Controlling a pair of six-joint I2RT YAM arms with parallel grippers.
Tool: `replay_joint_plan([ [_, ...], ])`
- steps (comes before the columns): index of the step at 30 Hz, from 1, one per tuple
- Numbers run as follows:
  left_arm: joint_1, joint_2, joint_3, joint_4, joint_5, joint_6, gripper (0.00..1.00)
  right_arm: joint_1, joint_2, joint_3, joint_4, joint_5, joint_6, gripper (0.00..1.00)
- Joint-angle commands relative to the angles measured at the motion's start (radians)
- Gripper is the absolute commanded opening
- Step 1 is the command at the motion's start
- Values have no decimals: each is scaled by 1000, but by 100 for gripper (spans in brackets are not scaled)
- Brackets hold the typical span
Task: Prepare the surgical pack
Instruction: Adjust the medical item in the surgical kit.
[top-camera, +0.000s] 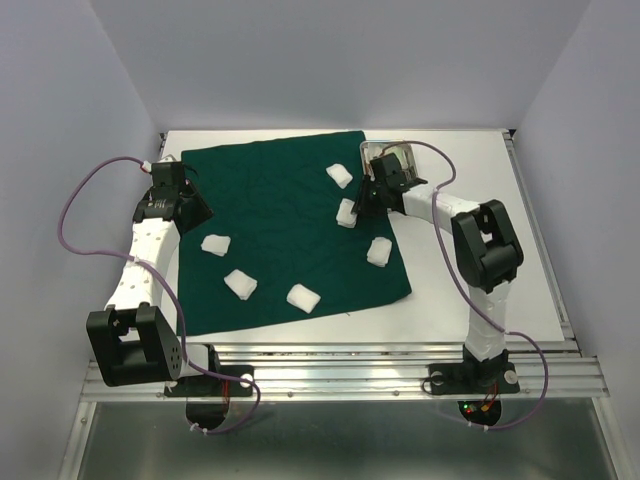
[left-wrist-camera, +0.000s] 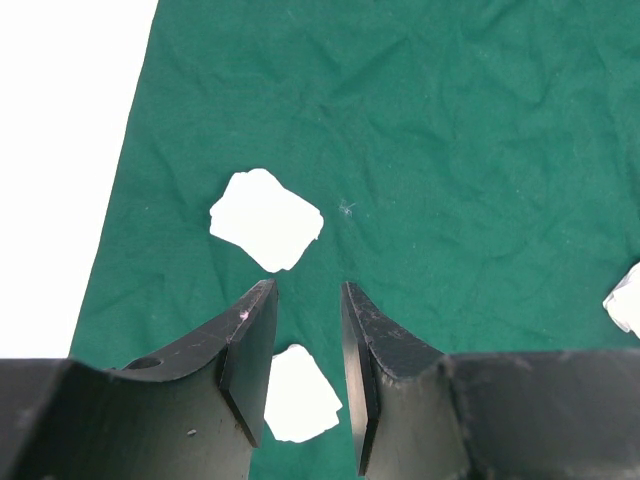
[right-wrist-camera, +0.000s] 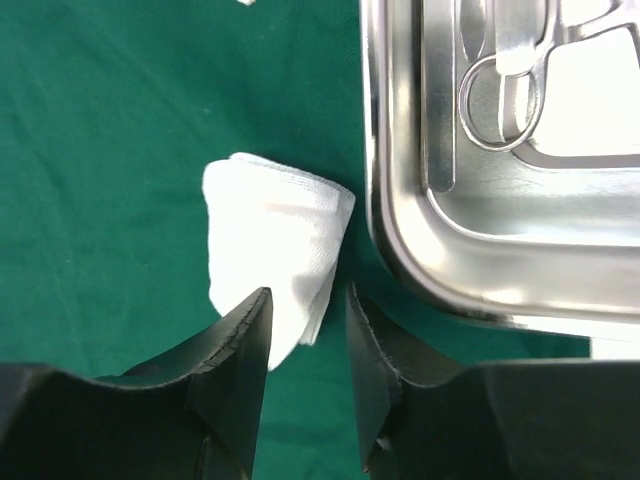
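The dark green drape (top-camera: 280, 215) lies spread over the table. Several white gauze pads lie on it, among them one (top-camera: 215, 244) at the left and one (top-camera: 347, 212) by my right gripper (top-camera: 360, 203). In the right wrist view that gauze pad (right-wrist-camera: 272, 245) lies on the cloth just ahead of the right gripper (right-wrist-camera: 306, 294). The jaws stand open and a corner of the pad reaches between them. Beside it stands the steel tray (right-wrist-camera: 405, 250) with scissors (right-wrist-camera: 500, 95) inside. My left gripper (left-wrist-camera: 307, 290) hovers open over the drape (left-wrist-camera: 450, 180), with one pad (left-wrist-camera: 267, 219) ahead and another (left-wrist-camera: 298, 395) below the jaws.
The steel tray (top-camera: 400, 152) sits at the drape's back right corner, partly hidden by the right arm. White tabletop (top-camera: 480, 230) shows right of the cloth and along its left edge (left-wrist-camera: 60, 150). Grey walls close in the table on three sides.
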Motion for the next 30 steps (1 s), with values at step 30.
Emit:
replay_joint_plan([
  [30,-4,-25,35,-14,-16,8,43,193,-120,114,-186,-302,-263,52],
])
